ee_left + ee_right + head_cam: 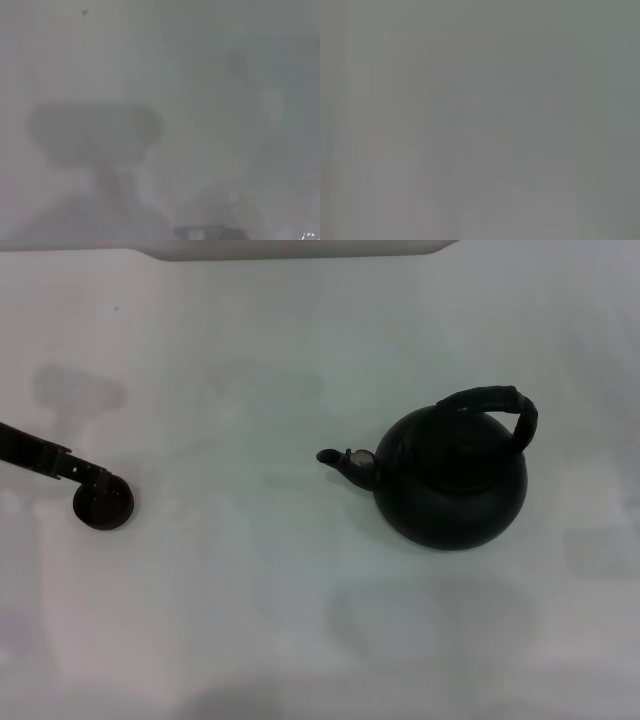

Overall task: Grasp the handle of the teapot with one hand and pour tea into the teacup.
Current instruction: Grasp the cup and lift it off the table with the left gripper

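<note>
the left arm reaches in low from the left edge of the head view, a thin dark limb slanting down and inward. the left gripper [92, 480] sits at its tip. the right arm appears in no view.

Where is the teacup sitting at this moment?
In the head view the teacup sits on the white table at the robot's far left, touching the tip of the left claw, well apart from the teapot to its right.
</note>
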